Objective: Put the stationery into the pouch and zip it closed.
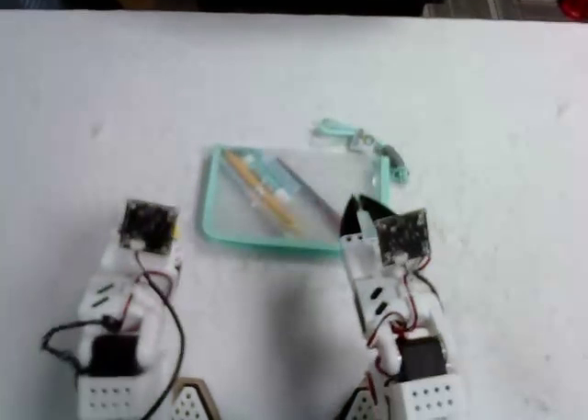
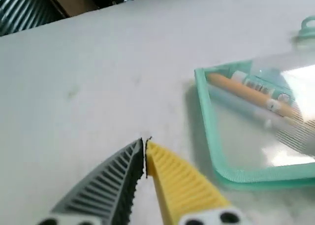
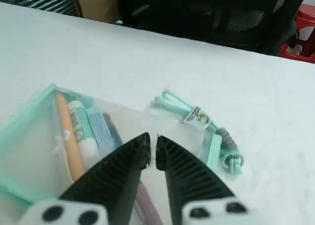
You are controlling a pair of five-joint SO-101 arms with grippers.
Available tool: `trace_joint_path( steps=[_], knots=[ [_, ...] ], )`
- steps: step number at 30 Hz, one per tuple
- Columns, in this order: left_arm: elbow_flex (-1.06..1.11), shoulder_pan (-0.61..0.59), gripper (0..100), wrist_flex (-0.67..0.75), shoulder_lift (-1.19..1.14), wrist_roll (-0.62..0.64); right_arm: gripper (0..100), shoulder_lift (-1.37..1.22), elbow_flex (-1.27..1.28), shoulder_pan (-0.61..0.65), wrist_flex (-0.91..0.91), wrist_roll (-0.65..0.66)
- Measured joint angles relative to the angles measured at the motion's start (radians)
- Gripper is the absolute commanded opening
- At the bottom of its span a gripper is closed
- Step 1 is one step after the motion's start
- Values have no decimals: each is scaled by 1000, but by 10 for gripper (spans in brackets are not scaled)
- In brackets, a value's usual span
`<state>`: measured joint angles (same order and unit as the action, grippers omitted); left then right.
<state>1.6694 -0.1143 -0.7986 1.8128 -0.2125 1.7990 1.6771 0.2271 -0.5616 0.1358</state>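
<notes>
The right end effector, with black jaws, is drawn almost shut and grips nothing. It sits over the near right corner of the clear plastic pouch with mint-green edging. An orange pencil, a white glue stick and a dark pen lie inside the pouch. A mint-green cord with a metal clasp lies at the pouch's far corner. The left end effector, with grey and yellow jaws pressed together and empty, is above the white worktop near the pouch's left edge.

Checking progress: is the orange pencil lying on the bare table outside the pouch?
No, the orange pencil lies inside the clear pouch, within its teal border.
</notes>
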Motion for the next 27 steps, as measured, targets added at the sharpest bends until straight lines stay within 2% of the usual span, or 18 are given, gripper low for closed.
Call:
trace_joint_path(
  steps=[5,9,11,15,21,27],
  knots=[
    [25,0,46,64,3,0,18,-5,5,-35,2,-6],
    [25,0,46,48,0,0,18,-5,5,-69,-29,-126],
    [25,0,46,6,0,0,18,-5,5,-71,-86,-178],
    [25,0,45,-126,0,0,18,-5,5,-69,-262,-196],
    [25,0,24,-417,0,0,17,-5,5,-40,-626,-196],
    [25,0,24,-473,2,68,17,-5,5,-8,-698,-29]
  ],
)
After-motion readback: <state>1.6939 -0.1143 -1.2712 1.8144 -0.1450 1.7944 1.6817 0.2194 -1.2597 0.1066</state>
